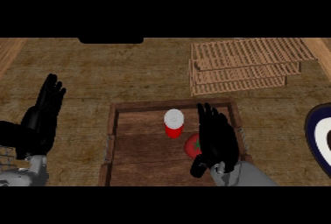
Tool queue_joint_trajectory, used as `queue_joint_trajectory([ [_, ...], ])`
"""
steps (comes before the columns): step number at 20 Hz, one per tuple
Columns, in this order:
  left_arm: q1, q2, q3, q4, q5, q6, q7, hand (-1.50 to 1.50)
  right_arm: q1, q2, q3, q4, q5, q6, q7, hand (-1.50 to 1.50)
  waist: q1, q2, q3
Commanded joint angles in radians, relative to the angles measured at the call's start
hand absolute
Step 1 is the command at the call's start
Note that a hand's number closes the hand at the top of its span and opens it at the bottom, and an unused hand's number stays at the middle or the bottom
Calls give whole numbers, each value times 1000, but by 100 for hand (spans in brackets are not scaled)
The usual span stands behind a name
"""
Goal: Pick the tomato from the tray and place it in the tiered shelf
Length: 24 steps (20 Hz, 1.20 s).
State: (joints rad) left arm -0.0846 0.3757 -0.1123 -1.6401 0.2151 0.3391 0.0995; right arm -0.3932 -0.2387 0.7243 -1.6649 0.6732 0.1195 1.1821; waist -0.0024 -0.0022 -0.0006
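The red tomato (192, 146) lies in the wooden tray (123, 131), right of the tray's middle, and my right hand (214, 135) partly covers it. That hand hovers over the tomato with straight fingers pointing away from me and its thumb low at the left; it is open. The slatted wooden tiered shelf (242, 65) stands beyond the tray at the back right. My left hand (44, 114) rests open at the left edge, fingers up, outside the tray.
A red can with a white top (173, 123) stands in the tray just left of my right hand. A dark blue and white plate (321, 138) is cut off by the right edge. The counter top is wooden.
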Motion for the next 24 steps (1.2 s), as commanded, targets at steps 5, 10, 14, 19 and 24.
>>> queue_joint_trajectory([
  [5, -5, -30, 30, 71, -3, -49, -65, 0, -1, 139, -30, 120, 98, 42, 114, -150, 2, 3, 0],
  [10, -4, -31, 28, -8, -28, -24, 20, 0, 67, 172, -63, 137, 94, 68, 68, 150, 3, 1, 0],
  [14, -6, -47, 40, 48, -27, -59, -24, 0, 49, 114, -61, 173, 148, 107, -45, 150, 2, 3, 0],
  [19, -5, -52, 28, -36, -74, -28, 59, 0, 94, 96, -25, 160, 245, 70, -134, 150, 3, 1, 1],
  [24, 24, -74, 32, -9, -81, -36, 0, 0, 214, -140, -63, 38, 145, 80, -460, 150, -5, 2, 1],
])
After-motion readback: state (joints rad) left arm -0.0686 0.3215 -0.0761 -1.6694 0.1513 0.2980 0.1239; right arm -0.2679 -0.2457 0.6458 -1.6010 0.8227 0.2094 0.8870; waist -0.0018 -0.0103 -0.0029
